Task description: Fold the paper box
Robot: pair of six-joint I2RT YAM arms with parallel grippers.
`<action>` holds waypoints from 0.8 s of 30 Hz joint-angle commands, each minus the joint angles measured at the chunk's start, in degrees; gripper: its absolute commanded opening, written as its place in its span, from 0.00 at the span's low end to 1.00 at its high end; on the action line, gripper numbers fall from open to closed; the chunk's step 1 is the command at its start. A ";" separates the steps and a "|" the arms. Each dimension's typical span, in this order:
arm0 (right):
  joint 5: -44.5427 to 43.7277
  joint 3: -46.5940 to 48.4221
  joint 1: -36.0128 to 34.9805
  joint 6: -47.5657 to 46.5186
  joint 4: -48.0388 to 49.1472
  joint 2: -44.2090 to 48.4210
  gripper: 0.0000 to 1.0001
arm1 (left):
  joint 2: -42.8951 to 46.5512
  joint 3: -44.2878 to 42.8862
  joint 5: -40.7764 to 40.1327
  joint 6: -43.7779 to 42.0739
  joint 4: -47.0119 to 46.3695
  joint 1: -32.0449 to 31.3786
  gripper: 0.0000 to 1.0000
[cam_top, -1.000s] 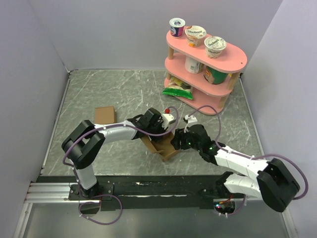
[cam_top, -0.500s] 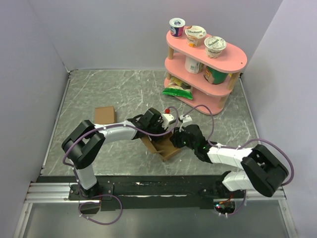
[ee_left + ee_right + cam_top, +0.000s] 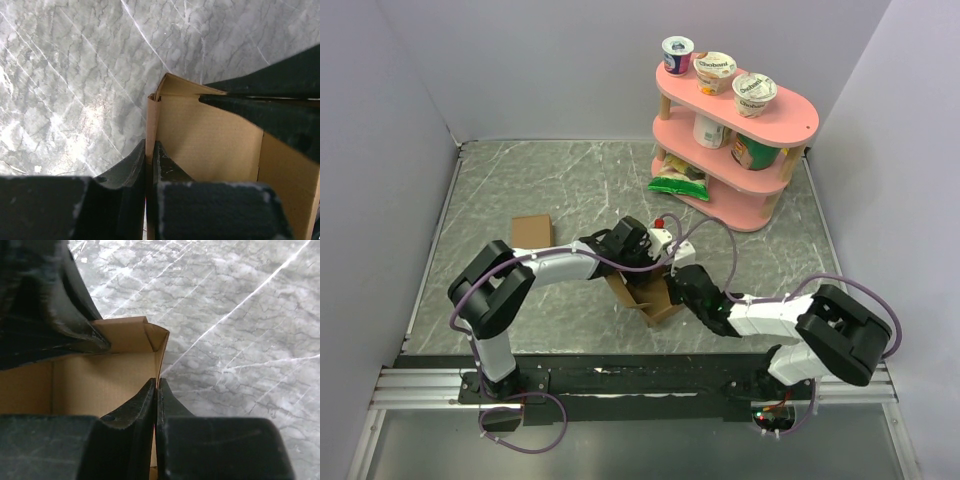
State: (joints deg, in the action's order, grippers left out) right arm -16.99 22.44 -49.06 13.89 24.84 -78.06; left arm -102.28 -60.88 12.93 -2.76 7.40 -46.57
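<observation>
Left gripper (image 3: 149, 152) pinching paper box (image 3: 210, 135) wall, right gripper (image 3: 156, 390) pinching another wall

**Both hands clamped, nearly tip to tip**

The left arm reaches right, the right arm bends leftward — left hand (image 3: 650, 268) and right hand (image 3: 672, 282) nearly meet, each pinched onto a paper box (image 3: 651, 299) wall.

A pink three-tier shelf (image 3: 790, 120) stood on a grey marbled tabletop (image 3: 550, 180). Plain lilac walls (image 3: 520, 60) rose just behind and beside the shelf.
</observation>
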 commanded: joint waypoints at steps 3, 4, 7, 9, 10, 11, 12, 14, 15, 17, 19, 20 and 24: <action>-2.51 4.63 -5.25 -2.90 3.55 -3.32 0.09 | -2.66 -1.26 6.14 0.83 0.43 -0.89 0.13; -2.87 4.81 -5.52 -3.51 3.72 -3.67 0.09 | -2.84 -1.34 6.93 0.92 0.25 -0.89 0.13; -3.92 5.42 -6.66 -3.78 4.16 -4.73 0.09 | -2.75 -1.17 7.99 1.79 -0.28 -0.89 0.13; -5.50 6.39 -6.75 -3.08 1.63 -5.34 0.08 | -2.23 -0.12 8.69 2.41 -1.33 -0.72 0.14; -6.46 6.48 -6.93 -2.64 1.27 -5.26 0.07 | -1.53 0.32 8.78 4.33 -1.86 -0.54 0.15; -7.78 5.52 -7.28 -2.73 1.70 -4.48 0.07 | -1.26 0.67 9.65 4.69 -2.64 0.24 0.15; -8.23 4.64 -7.45 -2.81 2.49 -3.77 0.07 | -0.99 1.03 10.18 4.87 -2.65 0.60 0.16; -6.57 2.02 -7.37 -3.25 6.00 -1.40 0.09 | -0.73 1.03 11.23 4.44 -2.22 1.21 0.16; -5.78 1.39 -7.45 -3.52 7.05 -0.78 0.09 | -0.82 0.94 11.59 4.09 -2.13 1.21 0.17; -4.46 0.59 -7.72 -4.40 9.35 0.01 0.09 | -1.34 0.24 12.03 3.56 -1.86 1.13 0.17; -3.66 0.50 -8.59 -5.53 10.84 -0.16 0.09 | -2.75 -1.43 12.73 3.38 -0.55 1.04 0.18; -3.66 0.59 -8.86 -5.71 11.10 -0.33 0.09 | -3.18 -1.87 12.74 3.38 -0.11 0.69 0.18; -3.83 1.73 -9.48 -5.37 10.50 -2.09 0.09 | -3.81 -2.84 13.17 3.38 -0.54 -0.19 0.19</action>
State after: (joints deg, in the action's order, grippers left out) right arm -26.17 22.74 -55.79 8.62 26.85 -79.88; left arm -103.44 -62.39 19.18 -0.84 8.99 -44.60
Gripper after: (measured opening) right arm 0.098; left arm 0.193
